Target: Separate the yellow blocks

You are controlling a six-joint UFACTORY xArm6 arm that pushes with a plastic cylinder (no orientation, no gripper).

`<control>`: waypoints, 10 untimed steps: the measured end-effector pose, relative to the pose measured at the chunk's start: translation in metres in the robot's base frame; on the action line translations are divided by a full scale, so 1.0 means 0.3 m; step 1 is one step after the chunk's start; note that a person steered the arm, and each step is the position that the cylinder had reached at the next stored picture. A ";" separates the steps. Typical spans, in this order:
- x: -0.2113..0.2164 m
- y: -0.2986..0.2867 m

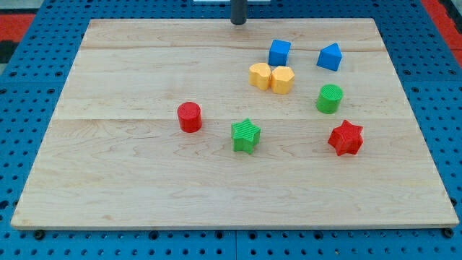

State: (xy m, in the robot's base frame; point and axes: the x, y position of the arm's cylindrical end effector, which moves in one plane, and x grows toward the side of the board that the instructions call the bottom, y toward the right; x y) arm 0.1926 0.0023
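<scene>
Two yellow blocks sit touching side by side in the upper right part of the wooden board (130, 180): a yellow heart-like block (260, 75) on the left and a yellow hexagon-like block (282, 79) on the right. My tip (238, 22) is at the view's top edge of the board, above and a little left of the yellow pair, apart from every block.
A blue cube (279, 52) lies just above the yellow pair, a blue triangular block (330, 57) to its right. A green cylinder (330, 98), a red star (346, 138), a green star (245, 136) and a red cylinder (190, 117) lie lower down.
</scene>
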 end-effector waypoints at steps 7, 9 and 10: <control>0.503 0.230; 0.551 0.260; 0.516 0.310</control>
State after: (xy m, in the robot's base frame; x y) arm 0.3475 0.0954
